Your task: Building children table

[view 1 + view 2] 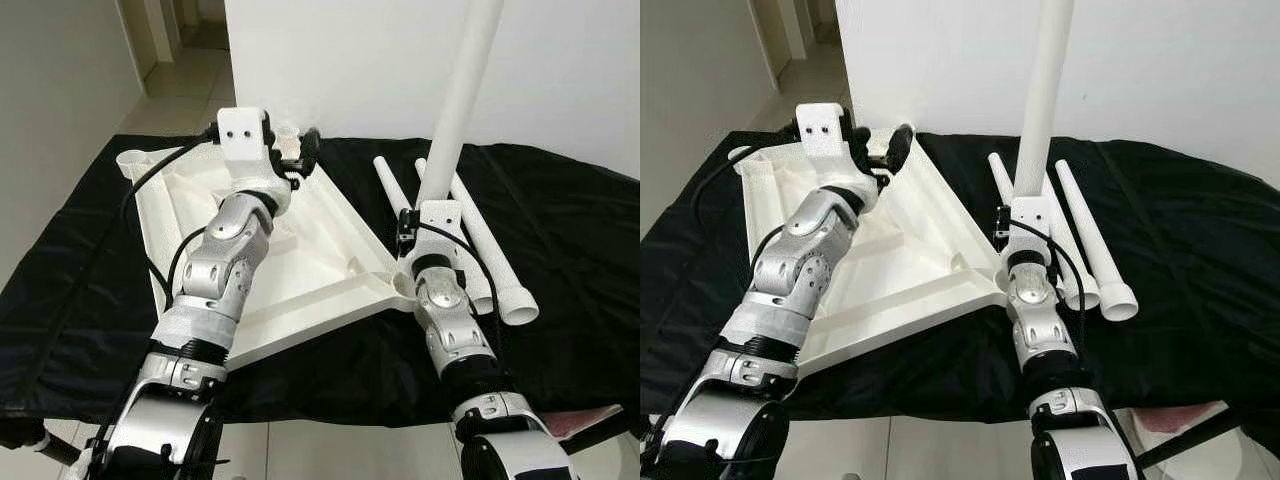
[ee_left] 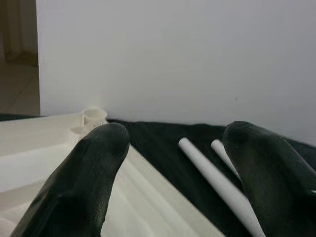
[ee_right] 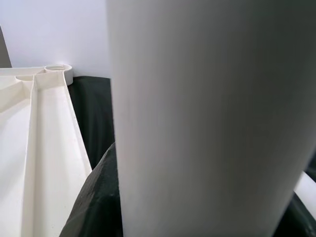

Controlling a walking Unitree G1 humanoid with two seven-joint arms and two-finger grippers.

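Right end effector (image 1: 1025, 205) clamped on upright table leg (image 1: 1040, 100) at tabletop's (image 1: 330, 270) 4 o'clock corner. Left end effector (image 1: 295, 150) fingers apart over its 12 o'clock edge.

Head stereo pair looking down, wrist cameras close, perhaps sharing tabletop (image 1: 330, 250)
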